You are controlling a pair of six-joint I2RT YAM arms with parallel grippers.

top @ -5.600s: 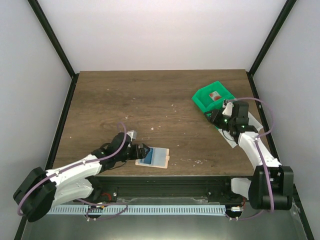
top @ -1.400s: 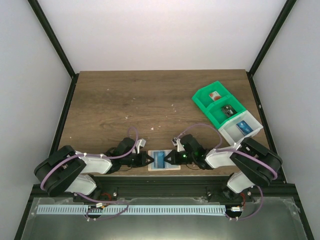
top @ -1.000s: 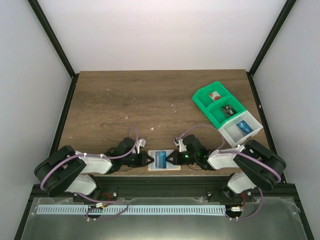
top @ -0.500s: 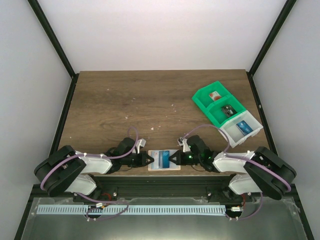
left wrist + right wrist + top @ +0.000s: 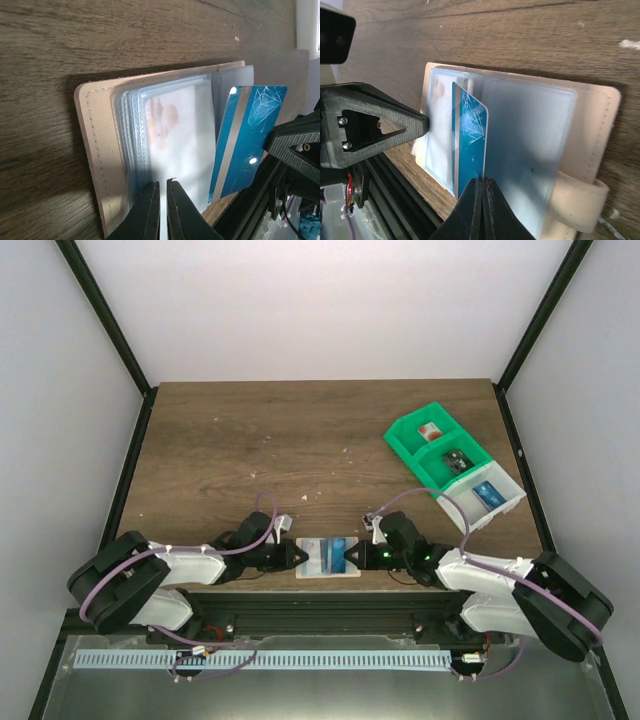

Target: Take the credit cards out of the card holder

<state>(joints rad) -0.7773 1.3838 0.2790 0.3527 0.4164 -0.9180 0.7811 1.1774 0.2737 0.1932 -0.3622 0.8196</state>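
Note:
The card holder point(image 5: 346, 574) lies open near the table's front edge, tan point(image 5: 95, 130) with clear pockets point(image 5: 175, 125). A blue credit card point(image 5: 470, 140) with a silver stripe point(image 5: 247, 135) sticks partly out of a pocket toward the right. My right gripper point(image 5: 483, 179) is shut on that card's edge point(image 5: 358, 557). My left gripper point(image 5: 163, 182) rests over the pockets at the holder's left side point(image 5: 298, 555), its jaws a narrow slit apart with nothing clearly pinched. Another card shows in the holder.
A green-and-white compartment tray point(image 5: 405, 440) stands at the back right with small items in it. The holder's strap point(image 5: 575, 197) lies at its right end. The table's front edge and a black rail point(image 5: 330, 595) run just below the holder.
My right gripper has slid to the right, drawing the blue card further out of its pocket. The left jaws have parted slightly.

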